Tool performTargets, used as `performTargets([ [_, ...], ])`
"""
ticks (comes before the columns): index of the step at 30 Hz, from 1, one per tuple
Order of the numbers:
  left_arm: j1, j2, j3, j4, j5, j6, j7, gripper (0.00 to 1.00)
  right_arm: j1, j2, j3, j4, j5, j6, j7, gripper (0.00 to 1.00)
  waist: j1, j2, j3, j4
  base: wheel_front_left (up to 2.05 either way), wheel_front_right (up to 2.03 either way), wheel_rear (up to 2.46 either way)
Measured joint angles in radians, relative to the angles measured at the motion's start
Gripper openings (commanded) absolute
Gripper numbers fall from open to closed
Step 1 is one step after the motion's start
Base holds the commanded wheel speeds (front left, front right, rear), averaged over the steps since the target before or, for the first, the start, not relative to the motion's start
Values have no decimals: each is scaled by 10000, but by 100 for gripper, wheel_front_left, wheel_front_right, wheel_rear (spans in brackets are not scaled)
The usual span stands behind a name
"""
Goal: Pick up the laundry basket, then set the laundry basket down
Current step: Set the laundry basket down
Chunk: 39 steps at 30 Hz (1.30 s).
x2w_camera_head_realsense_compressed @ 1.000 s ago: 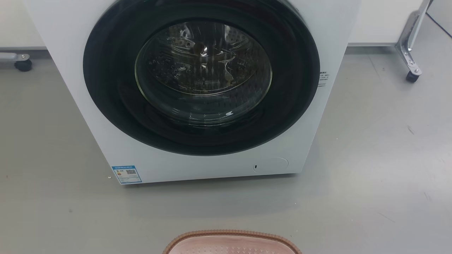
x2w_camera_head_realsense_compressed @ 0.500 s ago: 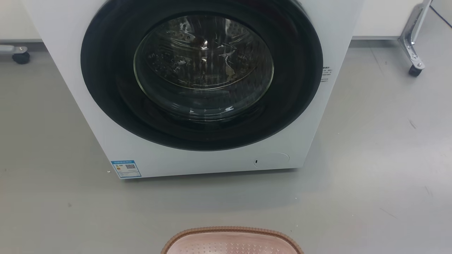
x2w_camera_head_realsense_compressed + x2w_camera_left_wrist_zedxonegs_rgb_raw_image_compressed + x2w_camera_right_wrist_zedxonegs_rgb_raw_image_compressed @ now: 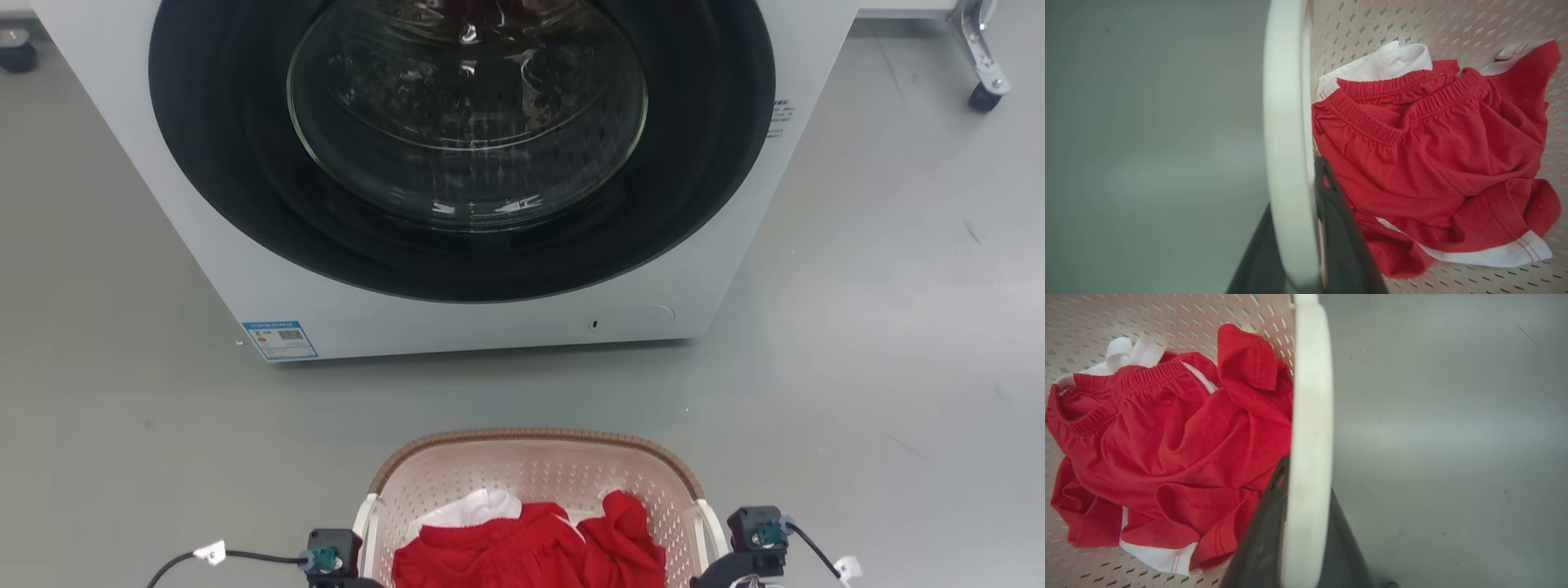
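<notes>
A pale pink perforated plastic laundry basket (image 3: 531, 469) with brown ribbed rim is in front of a white front-loading washer (image 3: 457, 327), apart from it. Crumpled red cloth (image 3: 522, 559) and white cloth (image 3: 465, 510) lie inside.

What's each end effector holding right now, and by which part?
The laundry basket, by both: left end effector closed around the left handle, right end effector around the right handle.

Found the laundry basket (image 3: 531, 437) held up off the floor (image 3: 857, 367) before the washer (image 3: 457, 327), apart from it, with garments (image 3: 531, 547) lying inside. Saw the left gripper (image 3: 1294, 192) clamped on its left handle (image 3: 1286, 102) and the right gripper (image 3: 1308, 482) on its right handle (image 3: 1310, 375), each with one finger inside and one outside.
</notes>
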Motion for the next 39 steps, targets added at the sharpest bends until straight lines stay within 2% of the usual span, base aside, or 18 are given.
performTargets([
  [11, -1352, 52, 186, -6, 2, 44, -90, 0, -1458, -46, -138, 33, -6, 0, -142, 0, 1, 1, 1224, 36, 0, 0, 0],
  [27, -3383, 157, 376, -13, 82, 84, -349, 0, -3608, -46, -343, 359, -113, 0, -499, 0, 1, 1, 3664, 45, 0, 0, 0],
  [39, -4265, 215, 451, 52, 127, 84, -604, 0, -4609, -36, -349, 535, -245, 2, -769, 0, 0, 1, 5138, 50, 0, 0, 0],
])
